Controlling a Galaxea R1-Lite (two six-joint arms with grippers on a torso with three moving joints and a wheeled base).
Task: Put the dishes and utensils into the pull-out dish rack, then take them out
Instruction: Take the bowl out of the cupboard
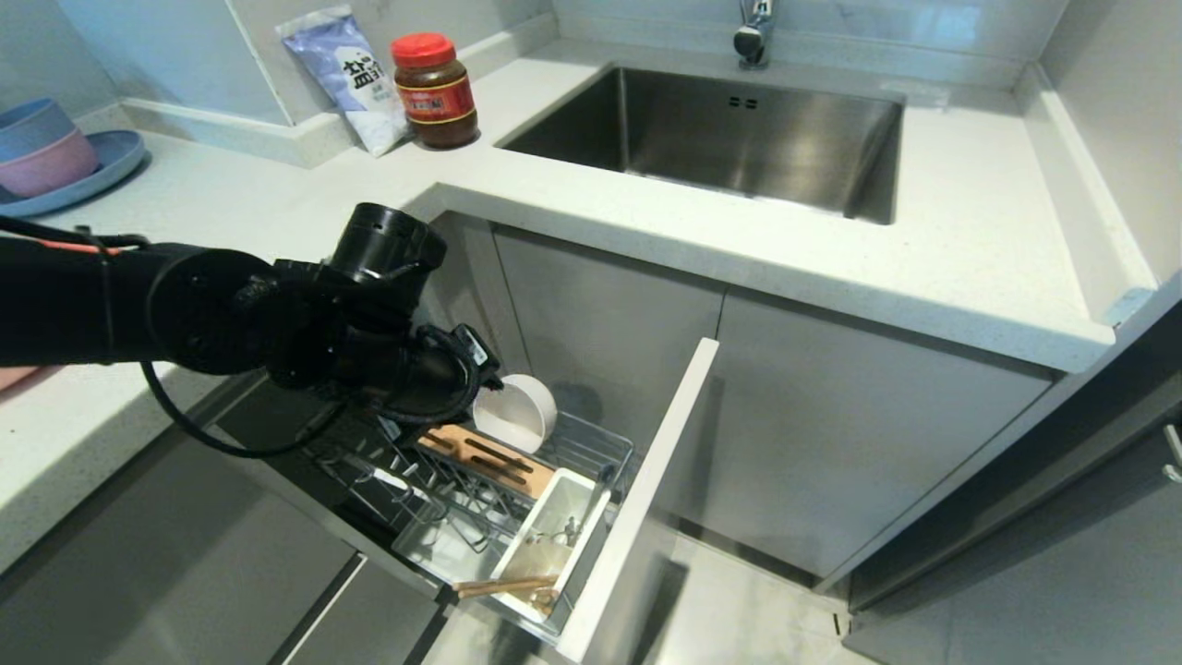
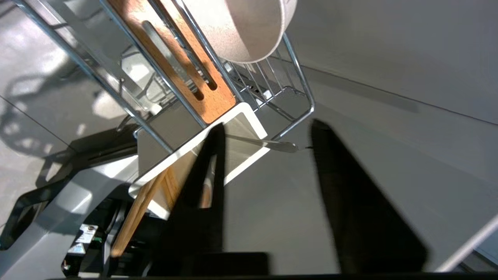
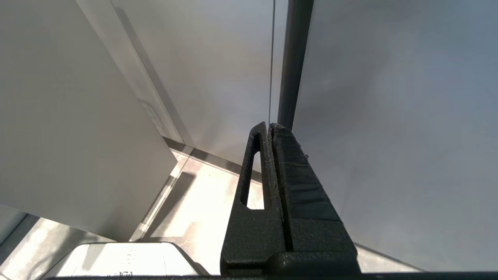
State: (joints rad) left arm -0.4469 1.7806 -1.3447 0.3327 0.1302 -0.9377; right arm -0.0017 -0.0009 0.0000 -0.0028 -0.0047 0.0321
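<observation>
The pull-out dish rack [image 1: 605, 453] stands open below the counter. A cream-white bowl [image 1: 514, 413] leans in its far end, next to the slotted wooden strip [image 1: 485, 459]. The white caddy [image 1: 591, 526] holds the chopsticks [image 1: 503, 585] and the silver fork [image 2: 268, 144]. My left gripper [image 2: 267, 125] hangs open over the caddy's corner. The fork's handle pokes out between the fingers, unclamped. A pale-pink plate edge [image 1: 18, 377] shows on the counter under my left arm. The right gripper [image 3: 269, 126] is shut and empty beside cabinet panels.
The rack's light-grey front panel [image 1: 637, 517] juts out toward the floor. On the counter are a blue plate with stacked bowls [image 1: 55, 157], a salt bag [image 1: 346, 78] and a red-lidded jar [image 1: 434, 90]. The steel sink [image 1: 729, 139] lies behind.
</observation>
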